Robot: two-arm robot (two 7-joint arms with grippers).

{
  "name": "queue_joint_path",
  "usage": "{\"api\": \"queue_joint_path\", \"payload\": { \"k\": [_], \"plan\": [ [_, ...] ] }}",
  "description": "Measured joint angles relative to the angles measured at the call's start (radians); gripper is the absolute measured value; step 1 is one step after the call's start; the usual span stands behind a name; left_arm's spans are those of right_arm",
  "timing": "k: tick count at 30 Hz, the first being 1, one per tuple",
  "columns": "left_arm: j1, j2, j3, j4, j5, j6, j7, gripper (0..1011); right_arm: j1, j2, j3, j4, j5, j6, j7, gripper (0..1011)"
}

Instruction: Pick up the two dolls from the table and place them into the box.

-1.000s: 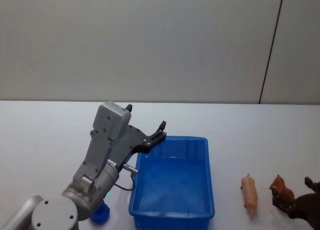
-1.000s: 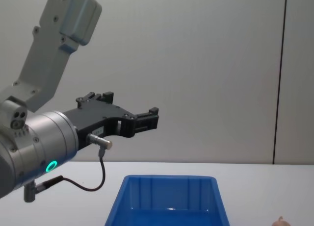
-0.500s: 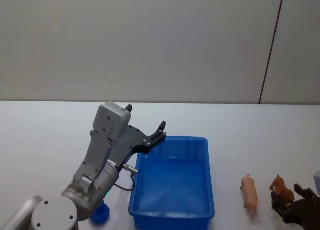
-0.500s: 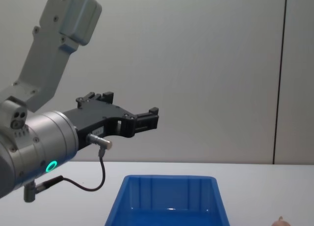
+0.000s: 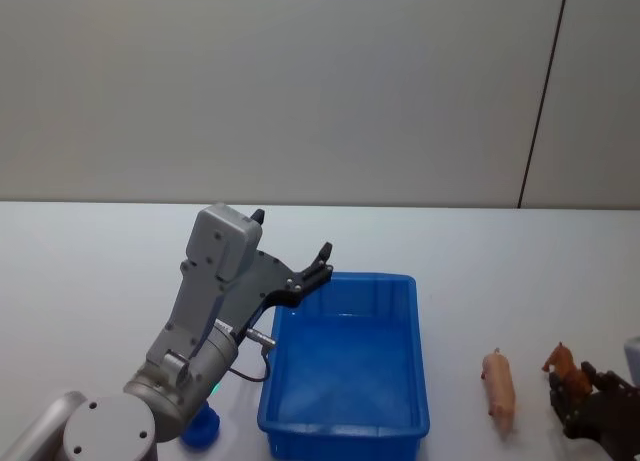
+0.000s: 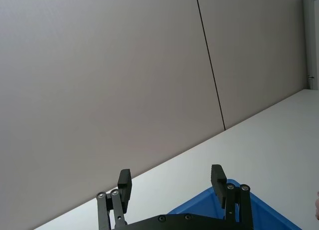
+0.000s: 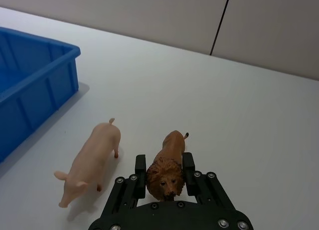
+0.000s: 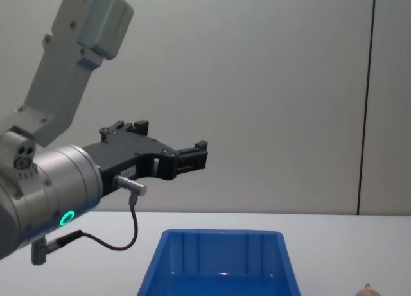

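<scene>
The box (image 5: 340, 441) looks glossy plastic, table (image 5: 90, 281) matt, pig doll (image 7: 94, 160) and lion doll (image 7: 172, 147) smooth (mane ridged).

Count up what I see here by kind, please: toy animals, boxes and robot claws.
Toy animals: 2, the pink pig and the brown lion.
Blue box: 1.
Grippers: 2, the right gripper shut on the brown lion, the left gripper open, raised near the blue box's left side.
Total: 5.

Bright, even light falls from overhead. The box (image 7: 45, 90) and pink doll (image 7: 92, 162) cast soft, faint shadows on the white worktop (image 7: 239, 105).
</scene>
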State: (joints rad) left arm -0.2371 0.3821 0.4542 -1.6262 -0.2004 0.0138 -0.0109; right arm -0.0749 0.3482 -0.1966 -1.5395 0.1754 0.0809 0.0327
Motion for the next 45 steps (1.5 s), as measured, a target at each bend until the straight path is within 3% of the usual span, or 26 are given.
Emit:
{"api": "queue_joint_path", "payload": {
  "k": [10,18,34,45],
  "plan": [
    [0.000,0.000,0.000,0.000,0.000,0.000,0.000,1003,-0.015,0.003,0.006,-0.077,-0.011,-0.013,-0.025,420],
    [0.000,0.000,0.000,0.000,0.000,0.000,0.000,1003,-0.015,0.002,0.008,-0.127,-0.016,-0.032,-0.004,420],
    [0.000,0.000,0.000,0.000,0.000,0.000,0.000,1003,0.039,-0.025,-0.012,-0.137,-0.018,-0.086,0.158,420],
    [0.000,0.000,0.000,0.000,0.000,0.000,0.000,1003,0.134,-0.089,-0.053,-0.046,-0.046,-0.117,0.304,420]
  ]
}}
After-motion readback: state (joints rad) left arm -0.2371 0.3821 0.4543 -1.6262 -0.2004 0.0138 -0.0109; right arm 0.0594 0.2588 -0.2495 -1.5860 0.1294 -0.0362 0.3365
